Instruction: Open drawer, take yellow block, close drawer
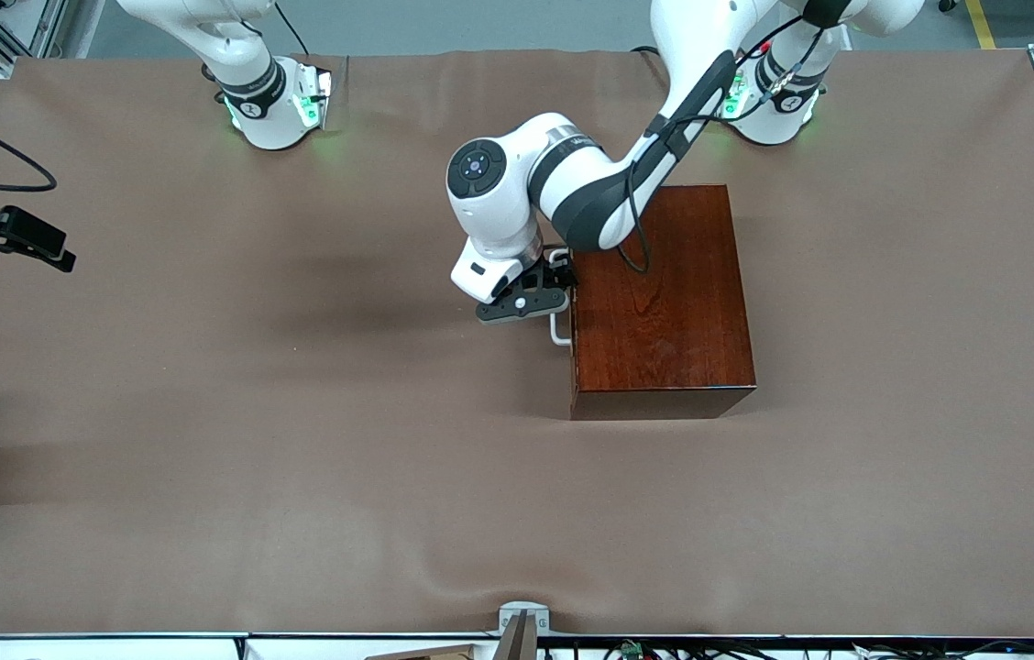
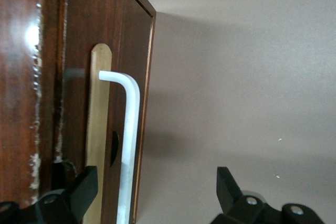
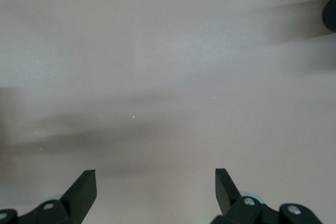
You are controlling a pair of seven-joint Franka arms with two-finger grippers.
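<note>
A: Which step is in hand?

B: The first, I'd say: opening the drawer (image 1: 574, 302). It sits shut in the box (image 1: 659, 298), its front facing the right arm's end of the table (image 1: 297, 458). The left tool (image 1: 543, 291) is at that front, fingers spread, with the white handle (image 2: 128, 145) lying between them.

A: Is it pinching the handle yet?

B: No. In the left wrist view one finger (image 2: 84, 187) stands against the drawer front and the other (image 2: 227, 184) is well apart from the bar, over bare table. Nothing is gripped.

A: So what does the next move call for?

B: By my reckoning, pressing the fingers together on the bar, then pulling straight away from the box, toward the right arm's end of the table. A skewed pull could drag the whole box.

A: And the block?

B: Not in sight. Presumably inside the shut drawer, but nothing here shows it.

A: The right arm?

B: It waits. Its tool (image 3: 156, 190) hangs spread over bare table, well apart from the box, holding nothing.
</note>
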